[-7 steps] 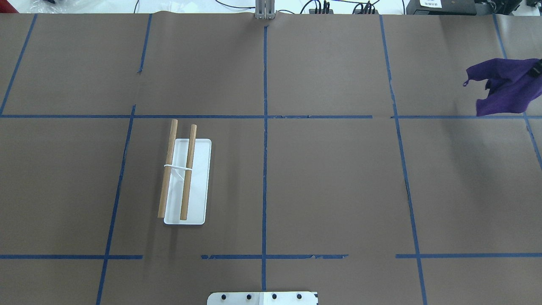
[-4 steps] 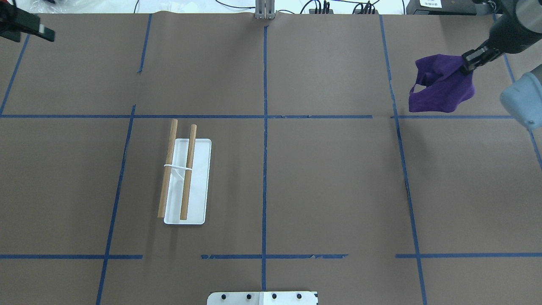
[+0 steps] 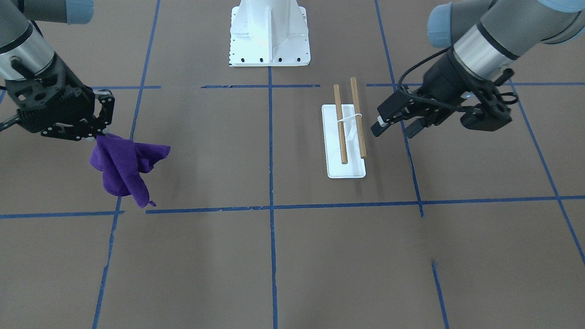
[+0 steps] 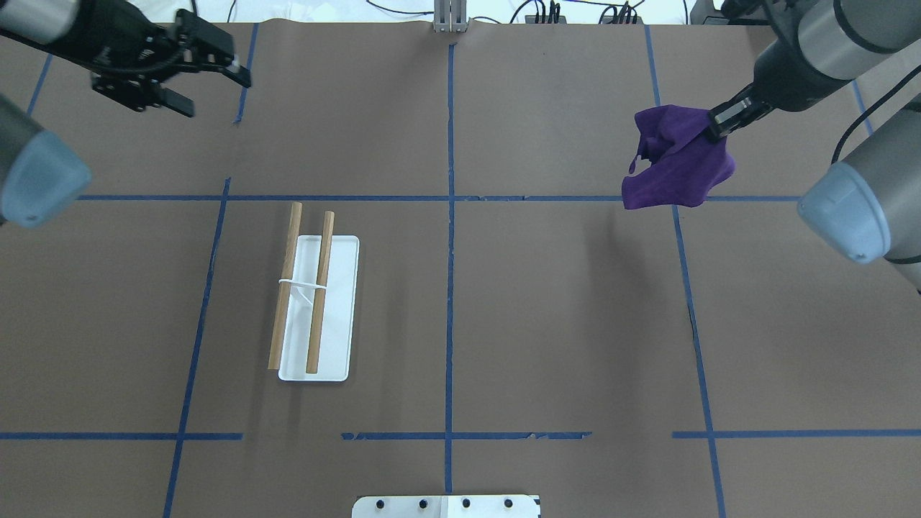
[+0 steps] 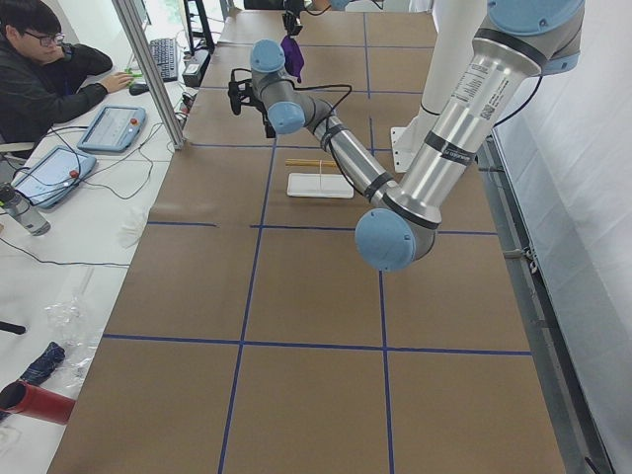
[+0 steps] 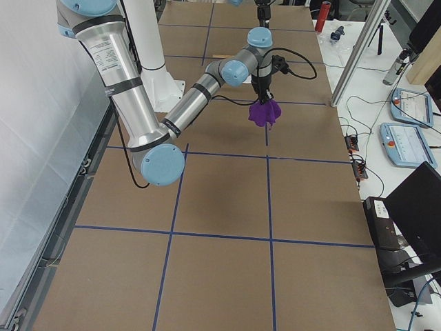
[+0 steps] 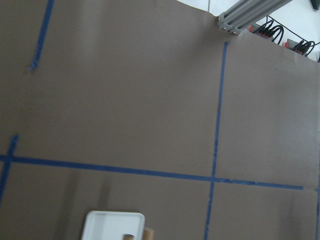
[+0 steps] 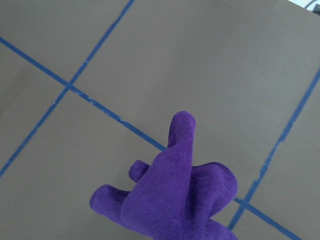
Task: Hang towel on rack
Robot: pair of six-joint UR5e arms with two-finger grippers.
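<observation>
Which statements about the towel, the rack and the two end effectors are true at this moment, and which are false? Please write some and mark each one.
1. The right end effector is shut on the purple towel, which hangs clear of the table. True.
2. The rack stands on its base on the robot's left side. True.
3. The purple towel is draped over the rack. False: both wooden rods are bare, and the purple towel hangs far off on the robot's right side.
4. The left end effector grips a rod. False: it is open, empty and apart from the rack.
</observation>
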